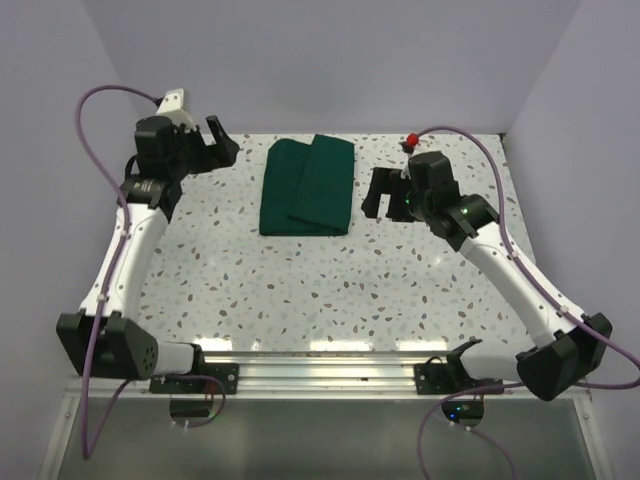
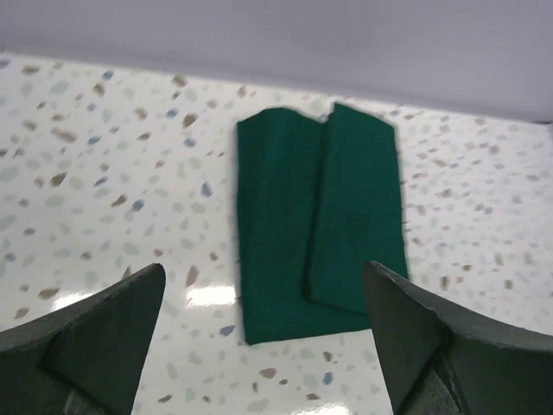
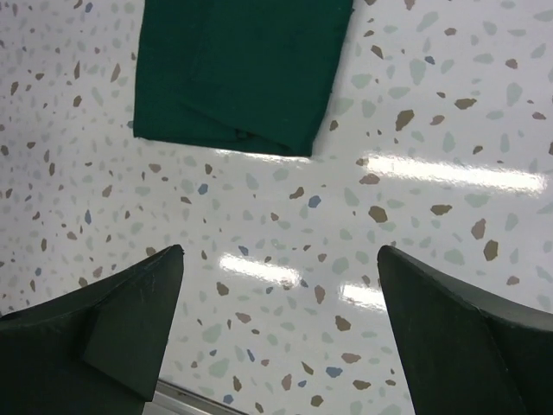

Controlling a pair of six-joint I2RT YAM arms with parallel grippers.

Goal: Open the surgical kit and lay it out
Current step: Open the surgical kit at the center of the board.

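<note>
The surgical kit (image 1: 308, 186) is a folded dark green cloth bundle lying flat at the far middle of the speckled table. Its tray and instruments are hidden inside. It also shows in the left wrist view (image 2: 320, 220) and the right wrist view (image 3: 238, 69). My left gripper (image 1: 222, 142) is open and empty, left of the bundle and apart from it. My right gripper (image 1: 380, 195) is open and empty, just right of the bundle, not touching it. Both wrist views show wide-spread black fingers (image 2: 95, 337) (image 3: 112, 328) over bare table.
A small red part is fixed to the right arm at the end of its cable. White walls close the table at the back and both sides. A metal rail (image 1: 320, 365) runs along the near edge.
</note>
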